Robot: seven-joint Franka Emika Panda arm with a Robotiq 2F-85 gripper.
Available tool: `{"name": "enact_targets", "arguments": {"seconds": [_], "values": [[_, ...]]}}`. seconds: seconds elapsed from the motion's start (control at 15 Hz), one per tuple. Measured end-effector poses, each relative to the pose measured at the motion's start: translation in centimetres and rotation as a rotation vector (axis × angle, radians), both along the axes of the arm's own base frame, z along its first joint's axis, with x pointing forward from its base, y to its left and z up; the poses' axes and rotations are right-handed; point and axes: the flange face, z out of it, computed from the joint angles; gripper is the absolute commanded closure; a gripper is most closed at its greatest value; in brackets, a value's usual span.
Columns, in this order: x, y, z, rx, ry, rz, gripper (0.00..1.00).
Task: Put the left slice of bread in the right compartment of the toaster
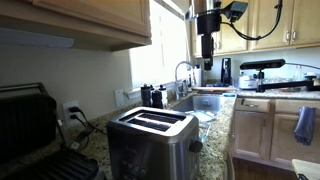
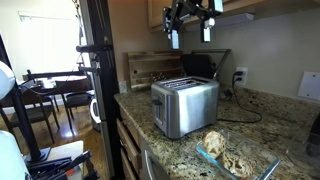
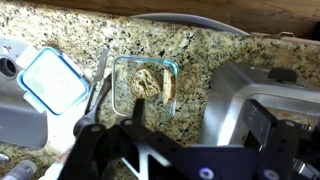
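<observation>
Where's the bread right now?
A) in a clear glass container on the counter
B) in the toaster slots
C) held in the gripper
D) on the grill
A: the bread lies in the glass container on the counter. The toaster has empty slots, and the gripper hangs open, high above.

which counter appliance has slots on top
The steel toaster, with two long slots in its top; the black grill beside it has none.
</observation>
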Motion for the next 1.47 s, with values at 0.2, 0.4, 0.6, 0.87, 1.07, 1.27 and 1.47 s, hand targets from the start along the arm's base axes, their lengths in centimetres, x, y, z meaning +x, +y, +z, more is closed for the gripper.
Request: {"name": "enact_targets", "arguments": {"seconds": [0.2,0.4,0.6,0.87,1.07,1.27,1.47], "values": [[0.4,0.0,-0.7,0.001,0.017,0.004,0.00],[0.7,0.0,-1.3,0.002,0.029,0.011,0.00],[0.9,-0.1,-1.5,0.001,0.026,0.015,0.00],[1.1,-0.1,-1.4,-0.001,0.006,0.016,0.00],[1.1,-0.2,-1.7,0.001,0.009,0.014,0.00],[1.0,-0.4,-2.3,0.003,0.016,0.012,0.00],[1.2,-0.7,-3.0,0.006,0.014,0.008,0.00]]}}
